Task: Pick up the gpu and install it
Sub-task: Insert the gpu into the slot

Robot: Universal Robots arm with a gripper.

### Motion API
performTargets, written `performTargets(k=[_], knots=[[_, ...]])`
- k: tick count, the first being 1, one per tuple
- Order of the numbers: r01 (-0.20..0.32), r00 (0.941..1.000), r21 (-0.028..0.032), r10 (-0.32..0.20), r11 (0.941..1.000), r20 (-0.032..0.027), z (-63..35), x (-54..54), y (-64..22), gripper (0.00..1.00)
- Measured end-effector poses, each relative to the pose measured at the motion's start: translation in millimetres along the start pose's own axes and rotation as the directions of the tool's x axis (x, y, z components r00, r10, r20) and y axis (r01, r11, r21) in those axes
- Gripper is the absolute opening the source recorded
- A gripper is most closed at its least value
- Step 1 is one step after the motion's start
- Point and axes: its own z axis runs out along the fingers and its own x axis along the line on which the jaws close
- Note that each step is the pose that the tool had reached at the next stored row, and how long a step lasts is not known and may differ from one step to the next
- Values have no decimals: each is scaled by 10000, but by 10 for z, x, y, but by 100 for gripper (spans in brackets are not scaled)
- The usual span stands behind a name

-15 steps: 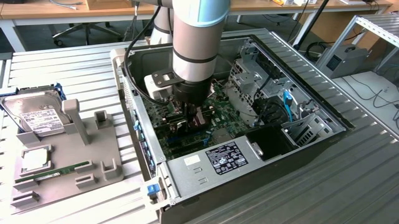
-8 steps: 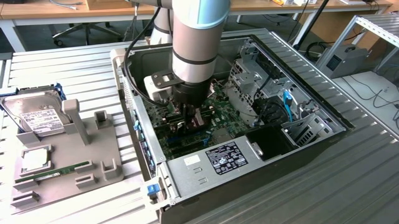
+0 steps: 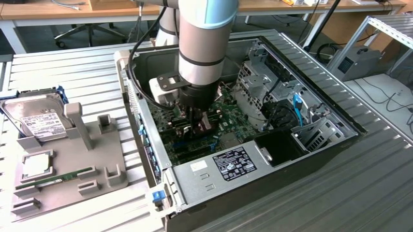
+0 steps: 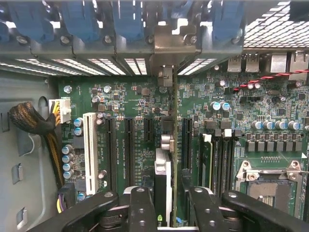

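Motherboard [image 4: 145,125] fills the floor of the open computer case [image 3: 193,176], and my arm [image 3: 206,43] reaches straight down into that case with my tool [image 3: 200,123] low over the board. In the wrist view the gpu [image 4: 166,164] stands on edge in line with one of the long black expansion slots [image 4: 129,145], running from between my black fingers [image 4: 141,208] up toward the rear wall of the case, where its grey metal bracket [image 4: 166,48] sits among the vented slot covers and blue clips [image 4: 79,21]. My tool [image 4: 166,212] straddles the card: one finger lies on each side of its near end, with a sliver of space showing between pad and card, so I cannot tell whether I am gripping it or have just let go. To one side of the card are the white slot [image 4: 90,150] and a braided cable bundle [image 4: 31,121]; to the other, the RAM slots [image 4: 217,159] and the bare CPU socket [image 4: 270,179].

In the exterior view the case lies on the slatted metal tabletop [image 3: 361,193]. On that view's left a grey holder [image 3: 84,159] carries a hard drive [image 3: 38,118] and a green RAM stick [image 3: 55,180].
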Motion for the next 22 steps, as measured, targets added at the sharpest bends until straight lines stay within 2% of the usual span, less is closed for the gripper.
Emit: performTargets(k=[2,13,22], knots=[[0,10000,3,0,10000,4,-35,-1,-2,34],[1,10000,6,-1,10000,-16,-360,-30,-16,34],[2,10000,7,-2,10000,-35,-714,-57,-32,34]])
